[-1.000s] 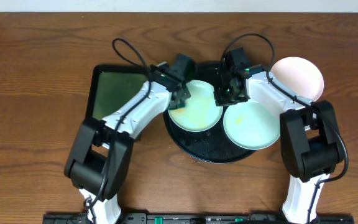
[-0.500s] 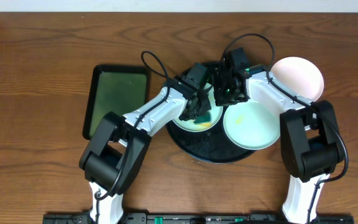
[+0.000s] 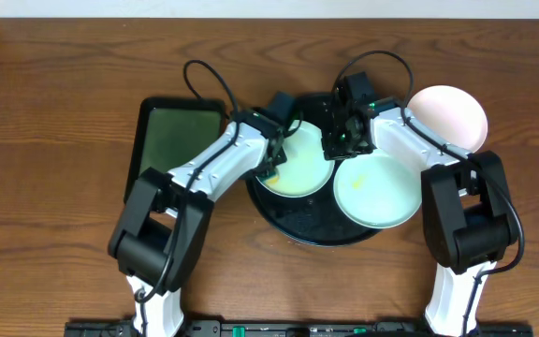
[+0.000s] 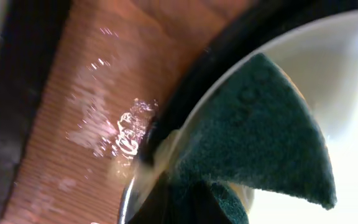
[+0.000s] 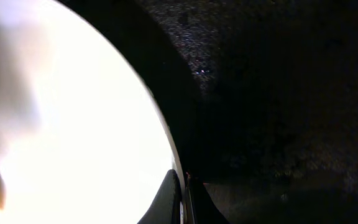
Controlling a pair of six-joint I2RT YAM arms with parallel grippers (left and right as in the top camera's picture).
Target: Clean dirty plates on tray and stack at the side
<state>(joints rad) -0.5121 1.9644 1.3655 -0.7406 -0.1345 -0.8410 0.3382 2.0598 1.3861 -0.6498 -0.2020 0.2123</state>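
Note:
The round black tray (image 3: 316, 225) holds two mint-blue plates. The left plate (image 3: 299, 167) has a yellowish smear; the right plate (image 3: 377, 190) lies beside it. A pale pink plate (image 3: 449, 117) sits on the table to the right of the tray. My left gripper (image 3: 271, 161) is shut on a dark green sponge (image 4: 260, 137) pressed on the left plate's left rim (image 4: 347, 74). My right gripper (image 3: 337, 142) is shut on that plate's right rim (image 5: 184, 193); the plate (image 5: 73, 124) fills the left of the right wrist view, with the tray (image 5: 278, 93) to its right.
A dark-green rectangular tray (image 3: 171, 140) lies left of the black tray, under the left arm. Wet streaks show on the wooden table (image 4: 92, 118) beside the black tray's rim (image 4: 229, 56).
My left gripper swept the sponge right to the plate's middle, then back to its left rim. The right gripper and the plates have stayed in place.

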